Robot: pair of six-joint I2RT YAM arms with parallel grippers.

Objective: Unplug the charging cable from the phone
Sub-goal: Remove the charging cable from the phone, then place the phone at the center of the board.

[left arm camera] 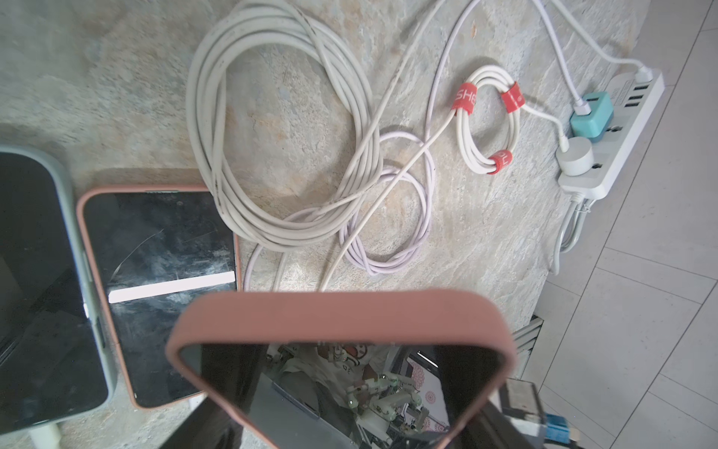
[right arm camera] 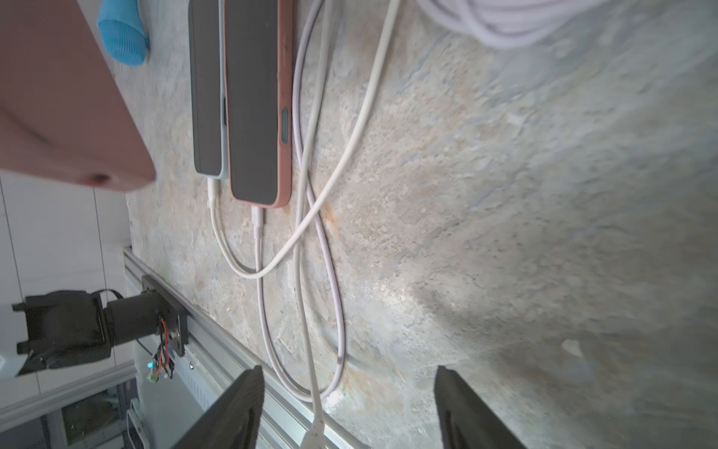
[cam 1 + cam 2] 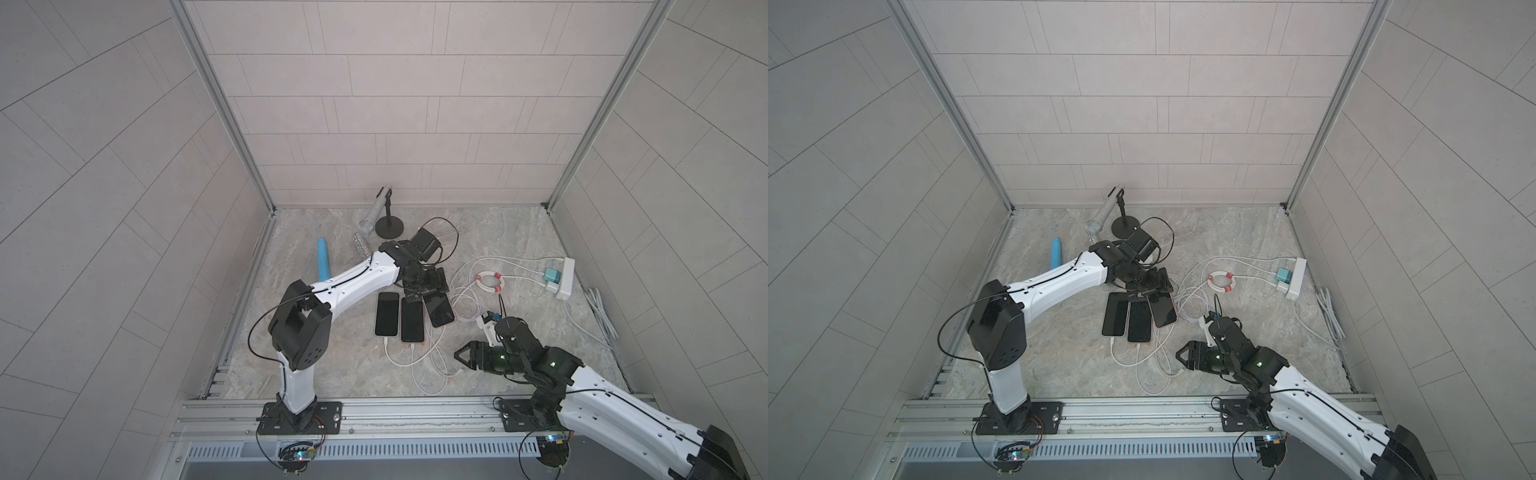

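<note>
- The glossy, pink-cased phone [image 3: 441, 311] is pinched at its top edge by the left end effector [image 3: 422, 294], raised above the marbled bench [image 3: 332, 365].
- The right end effector [image 2: 349, 373] is spread wide; the plug of the smooth white charging cable [image 2: 315, 425] is seen loose between its fingers [image 2: 241, 404].

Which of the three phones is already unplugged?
The tilted pink-cased phone in the left claw: no plug at its bottom edge. The pale-cased phone and flat pink phone both have white plugs in.

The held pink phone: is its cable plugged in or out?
Out. The held pink phone shows a bare bottom edge in the right wrist view; a loose connector lies nearby.
</note>
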